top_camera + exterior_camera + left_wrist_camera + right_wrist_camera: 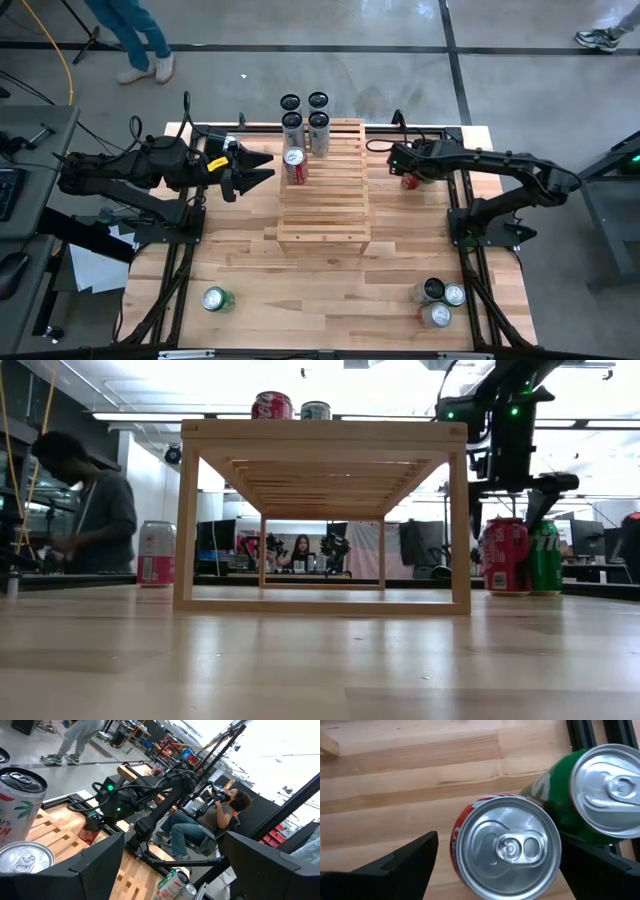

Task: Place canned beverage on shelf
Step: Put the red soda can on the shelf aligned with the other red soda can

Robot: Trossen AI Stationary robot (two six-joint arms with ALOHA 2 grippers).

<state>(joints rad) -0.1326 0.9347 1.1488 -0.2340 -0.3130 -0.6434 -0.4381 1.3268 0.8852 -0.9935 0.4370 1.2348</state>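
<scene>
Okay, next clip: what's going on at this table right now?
A two-armed robot is stocking cans onto the shelf. The right gripper hangs open directly over a red can, fingers either side, with a green can beside it; nothing is gripped yet. The left gripper is open and empty beside the shelf, where several cans already stand.

Pale slatted wood shelf (324, 190); glossy metal red can (505, 847) top.

A robotics lab; concrete floor (400, 25), equipment racks (172, 745), seated person (220, 815) at workstation.
</scene>
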